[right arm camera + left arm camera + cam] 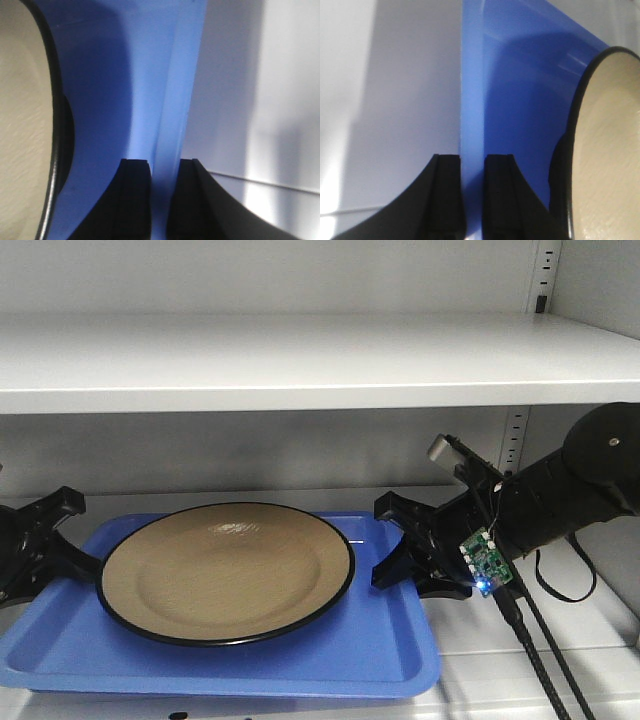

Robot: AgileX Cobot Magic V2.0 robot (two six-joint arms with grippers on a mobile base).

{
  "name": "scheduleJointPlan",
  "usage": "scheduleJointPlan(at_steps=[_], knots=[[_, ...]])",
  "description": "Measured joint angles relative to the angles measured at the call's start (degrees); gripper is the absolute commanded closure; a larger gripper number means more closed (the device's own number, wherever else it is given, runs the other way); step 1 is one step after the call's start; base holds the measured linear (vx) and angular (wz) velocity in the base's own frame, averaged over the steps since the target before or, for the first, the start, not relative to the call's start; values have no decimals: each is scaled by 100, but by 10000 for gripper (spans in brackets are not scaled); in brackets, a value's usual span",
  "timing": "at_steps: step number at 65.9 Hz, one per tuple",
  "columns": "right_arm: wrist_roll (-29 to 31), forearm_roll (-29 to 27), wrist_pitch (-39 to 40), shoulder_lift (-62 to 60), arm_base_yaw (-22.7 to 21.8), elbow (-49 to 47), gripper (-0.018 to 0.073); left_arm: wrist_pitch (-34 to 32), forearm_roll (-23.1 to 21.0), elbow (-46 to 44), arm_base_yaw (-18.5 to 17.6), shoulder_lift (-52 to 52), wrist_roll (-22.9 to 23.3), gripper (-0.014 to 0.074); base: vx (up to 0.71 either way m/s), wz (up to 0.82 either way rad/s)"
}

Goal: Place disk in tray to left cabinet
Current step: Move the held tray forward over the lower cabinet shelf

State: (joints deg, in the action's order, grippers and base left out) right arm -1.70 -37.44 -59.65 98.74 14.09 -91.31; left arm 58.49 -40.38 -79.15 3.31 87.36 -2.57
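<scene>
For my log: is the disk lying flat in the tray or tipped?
Tipped: the disk rests tilted inside the tray, blue base visible all around it except at the back.

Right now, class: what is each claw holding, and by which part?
Both hold the tray: left claw on its left rim, right claw on its right rim.

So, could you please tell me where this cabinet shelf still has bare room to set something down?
Bare white shelf lies right of the blue tray, though the right end effector and its cables cross it. The tray's front strip is free; the disk fills its middle. Both short tray edges are crowded, the left end effector on the other one.
</scene>
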Motion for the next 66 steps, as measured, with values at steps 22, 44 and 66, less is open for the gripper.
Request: scheduleJointPlan(at_steps=[22,44,66], knots=[[21,-6,840,240,11,0,559,-463,-207,0,-24,191,0,593,0,0],[170,-190,1102,849,57,0,489,-793,58,0,-55,503,-124,512,0,0],[203,-245,1359,1003,78,0,275,-838,230,0,-70,798,-258,233,0,0]])
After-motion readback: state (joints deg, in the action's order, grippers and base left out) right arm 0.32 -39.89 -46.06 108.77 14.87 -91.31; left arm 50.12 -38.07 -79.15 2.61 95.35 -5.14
